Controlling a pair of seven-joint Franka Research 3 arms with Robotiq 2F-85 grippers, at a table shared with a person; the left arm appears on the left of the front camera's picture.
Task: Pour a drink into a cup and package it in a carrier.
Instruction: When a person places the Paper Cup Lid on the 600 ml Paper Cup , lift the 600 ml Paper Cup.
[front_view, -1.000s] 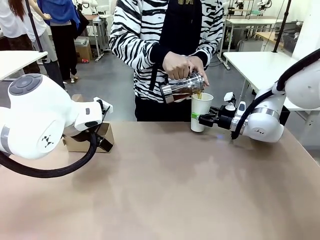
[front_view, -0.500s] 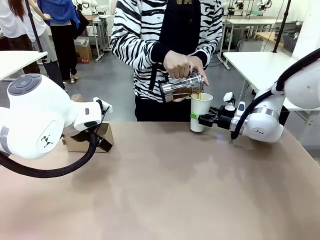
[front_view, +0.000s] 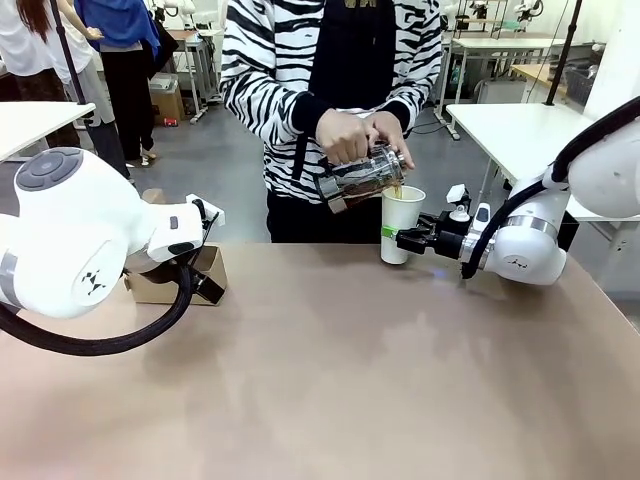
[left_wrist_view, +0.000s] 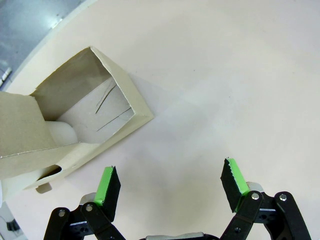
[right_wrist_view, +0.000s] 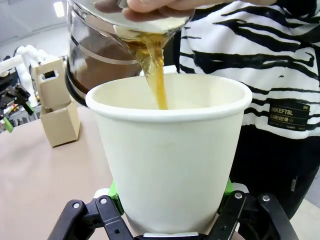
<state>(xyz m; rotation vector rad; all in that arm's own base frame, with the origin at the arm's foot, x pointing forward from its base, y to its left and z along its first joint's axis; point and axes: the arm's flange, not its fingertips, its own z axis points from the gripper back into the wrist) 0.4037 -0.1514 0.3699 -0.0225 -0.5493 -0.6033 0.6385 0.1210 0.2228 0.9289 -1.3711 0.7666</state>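
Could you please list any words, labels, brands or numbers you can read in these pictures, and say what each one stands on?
"MIKEFTBL", roughly, some letters unsure: top line of a small patch on the person's striped jacket, right wrist view.
Lower line of that patch: too small to read.
Paper cup: no print on the side shown.
Cardboard carrier: no print visible.

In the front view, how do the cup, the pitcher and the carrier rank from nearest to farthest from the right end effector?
1. cup: gripped by the right end effector itself.
2. pitcher: just above the cup, tilted in the person's hands.
3. carrier: far off on the robot's left side, beside the left arm.
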